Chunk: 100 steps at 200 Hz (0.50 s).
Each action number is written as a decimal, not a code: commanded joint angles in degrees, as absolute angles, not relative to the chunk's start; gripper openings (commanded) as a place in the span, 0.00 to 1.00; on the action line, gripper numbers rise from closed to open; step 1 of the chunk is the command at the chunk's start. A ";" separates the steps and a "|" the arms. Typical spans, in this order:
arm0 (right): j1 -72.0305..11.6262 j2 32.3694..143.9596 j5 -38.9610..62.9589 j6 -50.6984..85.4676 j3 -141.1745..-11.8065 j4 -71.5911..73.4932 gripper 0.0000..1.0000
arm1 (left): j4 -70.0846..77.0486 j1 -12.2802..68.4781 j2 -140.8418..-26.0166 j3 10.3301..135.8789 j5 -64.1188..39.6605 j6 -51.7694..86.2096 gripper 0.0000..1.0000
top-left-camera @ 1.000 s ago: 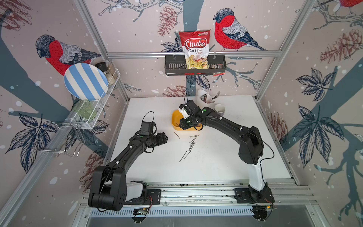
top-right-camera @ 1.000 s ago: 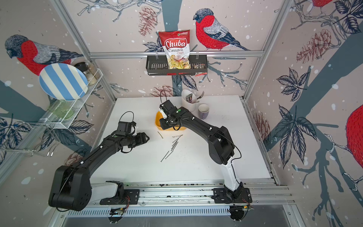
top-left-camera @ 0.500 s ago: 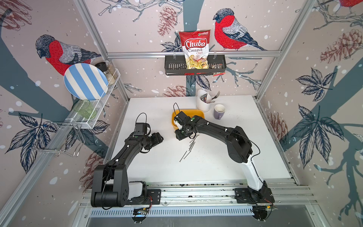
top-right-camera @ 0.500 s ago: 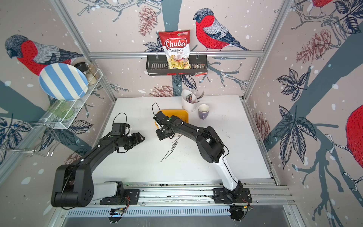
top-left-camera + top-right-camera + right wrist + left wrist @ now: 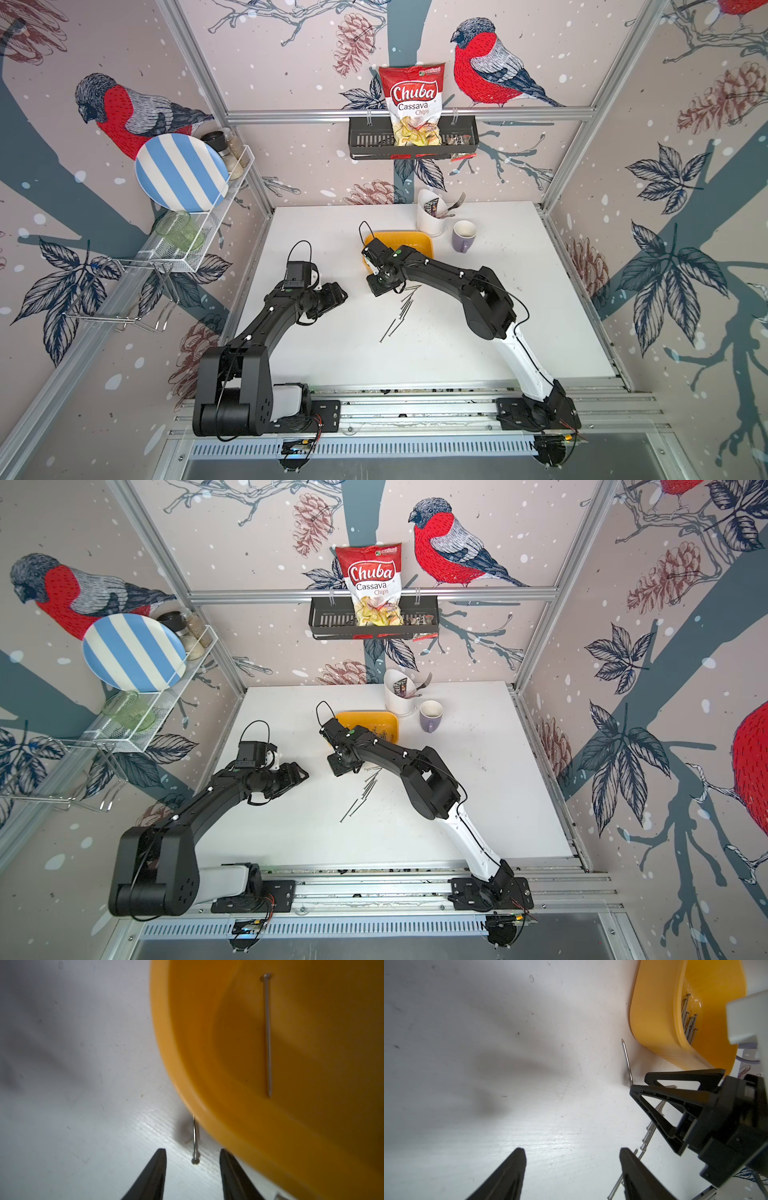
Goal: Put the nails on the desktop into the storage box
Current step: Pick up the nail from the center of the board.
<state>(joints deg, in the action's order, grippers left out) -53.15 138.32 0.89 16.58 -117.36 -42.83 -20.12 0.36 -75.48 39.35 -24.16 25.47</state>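
A thin grey nail (image 5: 195,1138) lies flat on the white bench (image 5: 72,1095), just beside the orange box (image 5: 176,1053), its head between the right claw's (image 5: 192,1150) parted tips, ungripped. The left claw (image 5: 572,1150) hangs spread and empty.

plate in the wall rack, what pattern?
Broad light-blue and white stripes across the plate; it shows best in both top views.

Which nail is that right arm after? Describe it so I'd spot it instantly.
Find the yellow-orange storage box at the back of the white desktop. Beside its rounded near corner lies one nail, between the right arm's open fingers. Unlike the scattered nails nearer the front, it lies alone by the box wall.
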 commanded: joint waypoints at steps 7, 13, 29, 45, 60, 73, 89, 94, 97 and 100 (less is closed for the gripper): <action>-53.33 141.00 -1.54 15.77 -120.23 -47.18 0.43 | -19.81 0.04 -76.00 39.37 -25.19 24.39 0.74; -53.40 141.30 -1.63 15.58 -120.45 -47.20 0.42 | -19.86 0.02 -76.11 39.33 -25.24 24.28 0.74; -53.87 142.04 -1.93 15.44 -120.69 -47.39 0.37 | -19.79 0.00 -76.33 39.40 -25.49 23.96 0.74; -54.27 142.72 -1.99 15.53 -121.02 -47.98 0.32 | -19.78 0.00 -76.63 39.43 -25.66 23.82 0.74; -54.60 143.08 -2.24 15.36 -121.03 -48.50 0.24 | -19.65 -0.06 -76.86 39.46 -25.78 23.63 0.74; -55.01 143.22 -2.60 15.00 -121.04 -49.08 0.19 | -19.59 -0.09 -77.08 39.42 -26.01 23.55 0.74; -55.61 143.26 -3.35 14.48 -121.04 -49.83 0.12 | -19.49 -0.02 -77.33 39.46 -26.05 23.34 0.75; -55.78 143.23 -3.55 14.30 -121.06 -50.07 0.10 | -19.40 -0.06 -77.32 39.38 -26.07 23.36 0.75; -55.87 143.26 -3.79 14.15 -121.06 -50.29 0.09 | -19.38 -0.02 -77.34 39.38 -26.10 23.34 0.75; -55.94 143.25 -3.97 14.07 -121.10 -50.44 0.07 | -19.29 -0.01 -77.39 39.33 -26.14 23.31 0.75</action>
<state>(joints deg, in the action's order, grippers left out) -55.13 142.04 -3.92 15.14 -121.54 -44.18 -20.08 0.21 -77.17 39.35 -25.45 24.34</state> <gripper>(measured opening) 0.114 0.746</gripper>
